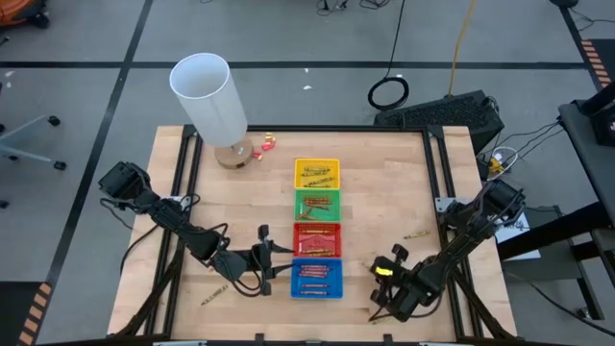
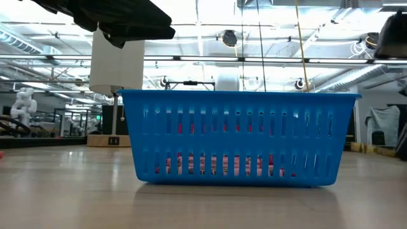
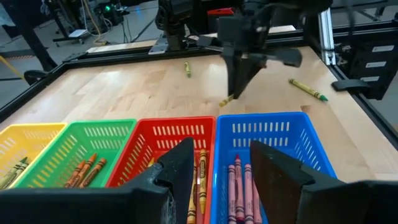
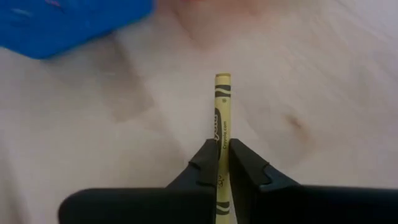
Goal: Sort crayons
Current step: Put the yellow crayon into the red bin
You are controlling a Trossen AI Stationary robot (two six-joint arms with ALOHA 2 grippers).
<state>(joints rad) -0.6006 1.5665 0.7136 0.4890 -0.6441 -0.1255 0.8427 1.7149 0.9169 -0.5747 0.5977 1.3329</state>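
Note:
Four trays stand in a row: yellow point(image 1: 316, 173), green point(image 1: 316, 205), red point(image 1: 316, 238) and blue point(image 1: 316, 279), each holding crayons. My left gripper point(image 1: 279, 261) is open and empty just left of the red and blue trays; in its wrist view its fingers point(image 3: 180, 171) frame those trays. My right gripper point(image 1: 377, 309) is right of the blue tray near the table's front edge, shut on an olive-yellow crayon point(image 4: 221, 112). It also shows in the left wrist view point(image 3: 239, 81) with the crayon's end point(image 3: 226, 99) below its tips. My right gripper pinches the olive-yellow crayon's sides point(image 4: 221, 152) between its two fingertips point(image 4: 205, 163). The crayon lies along the fingers and sticks out past their tips. The fingers slant down at the table. Whether the crayon's free end point(image 4: 222, 79) touches the wood, I cannot tell.
A white cylinder point(image 1: 213, 96) stands at the far left, with small red and yellow bits point(image 1: 264, 142) by its base. Loose crayons lie at the front left point(image 1: 216, 296) and right of the red tray point(image 1: 415, 234). Black rails edge the table.

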